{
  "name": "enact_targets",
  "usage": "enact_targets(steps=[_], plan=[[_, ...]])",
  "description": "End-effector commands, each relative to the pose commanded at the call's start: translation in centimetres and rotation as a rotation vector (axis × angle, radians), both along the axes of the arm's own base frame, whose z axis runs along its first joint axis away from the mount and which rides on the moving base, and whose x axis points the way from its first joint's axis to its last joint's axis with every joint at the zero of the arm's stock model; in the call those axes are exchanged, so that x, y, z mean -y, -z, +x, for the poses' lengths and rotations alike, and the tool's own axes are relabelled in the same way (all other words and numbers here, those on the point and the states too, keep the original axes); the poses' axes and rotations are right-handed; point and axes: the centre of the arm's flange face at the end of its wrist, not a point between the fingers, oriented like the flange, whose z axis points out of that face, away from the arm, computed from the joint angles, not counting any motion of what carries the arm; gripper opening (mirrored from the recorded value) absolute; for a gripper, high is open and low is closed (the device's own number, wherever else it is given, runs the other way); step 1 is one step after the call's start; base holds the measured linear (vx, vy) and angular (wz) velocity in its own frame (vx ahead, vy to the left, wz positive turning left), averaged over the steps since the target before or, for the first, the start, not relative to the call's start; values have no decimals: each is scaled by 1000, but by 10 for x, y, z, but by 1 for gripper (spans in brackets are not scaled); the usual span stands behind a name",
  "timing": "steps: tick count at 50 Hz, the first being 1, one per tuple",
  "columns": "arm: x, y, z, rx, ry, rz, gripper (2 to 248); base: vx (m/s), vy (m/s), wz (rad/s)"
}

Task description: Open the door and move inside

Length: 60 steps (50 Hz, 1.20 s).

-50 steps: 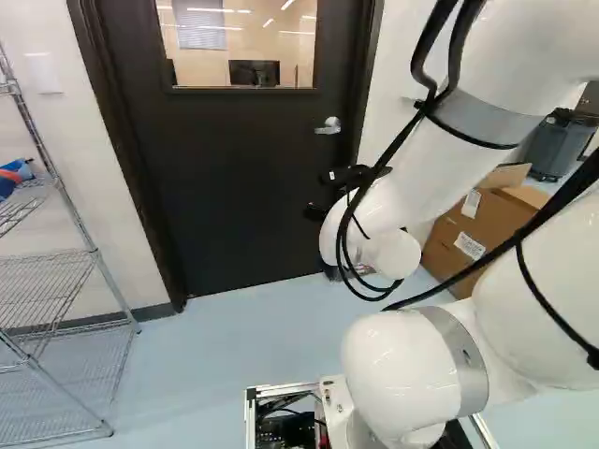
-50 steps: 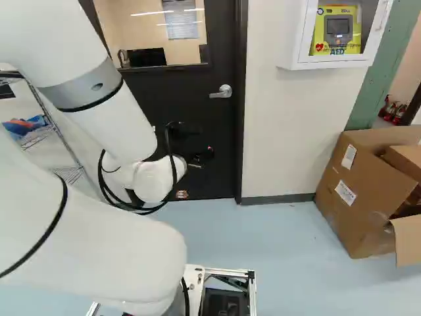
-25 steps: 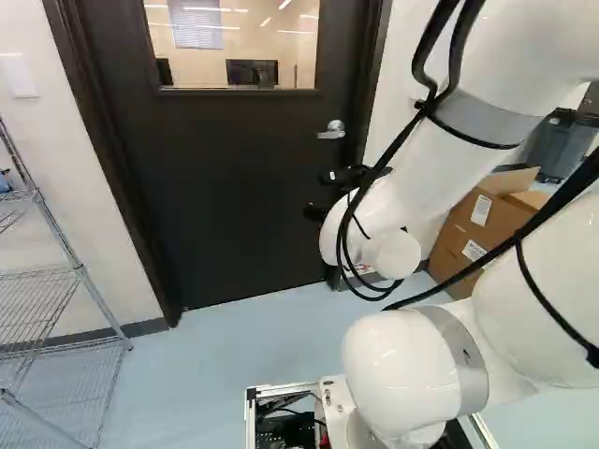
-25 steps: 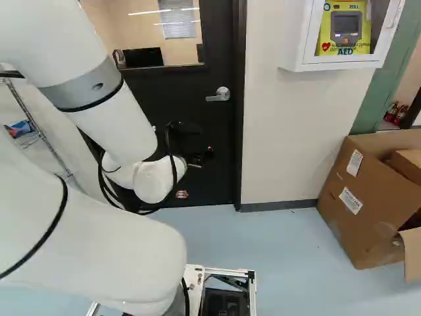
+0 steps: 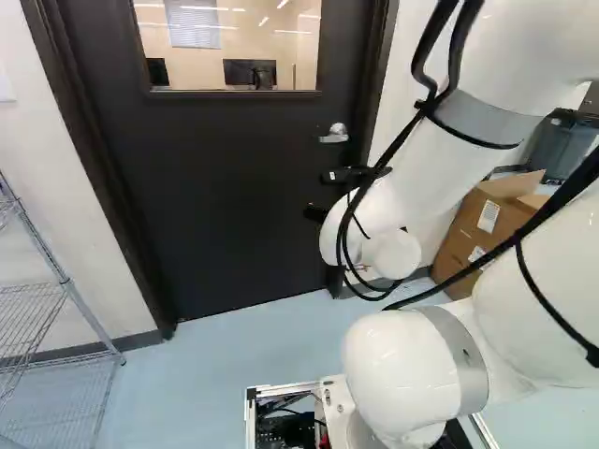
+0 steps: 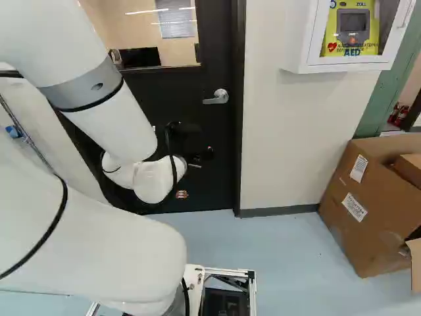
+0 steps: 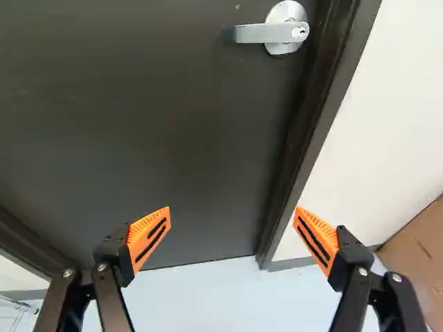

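My gripper (image 5: 326, 195) shows as dark parts beyond the white wrist in the left base view, before the door's handle side and lower than the lever. The black door (image 5: 234, 178) is closed in its dark frame, with a window in its upper part. Its silver lever handle (image 6: 217, 97) sits near the edge beside the white wall. In the wrist view the gripper (image 7: 232, 209) stands open, orange pads wide apart and nothing between them. The lever (image 7: 270, 32) is ahead of the fingers, touching neither.
A wire shelf (image 5: 67, 285) stands by the wall left of the door in the left base view. Right of the door in the right base view, a white AED cabinet (image 6: 302, 56) hangs on the wall and cardboard boxes (image 6: 362, 204) sit on the floor.
The base has moved closer to the door; the shelf slides outward in the left base view, the boxes and cabinet outward in the right one. The arm keeps its pose and the door remains closed.
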Motion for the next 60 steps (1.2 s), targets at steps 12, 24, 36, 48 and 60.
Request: enact_targets(steps=[12, 24, 36, 48, 60], plan=[[0, 0, 0, 0, 0, 0, 247, 90, -1, -17], [0, 0, 1, -1, 0, 0, 247, 32, 0, -7], [0, -1, 3, -1, 0, 0, 247, 0, 0, 0], [0, -9, 10, 24, 0, 0, 247, 0, 0, 0], [0, -22, 23, 53, 0, 0, 247, 0, 0, 0]])
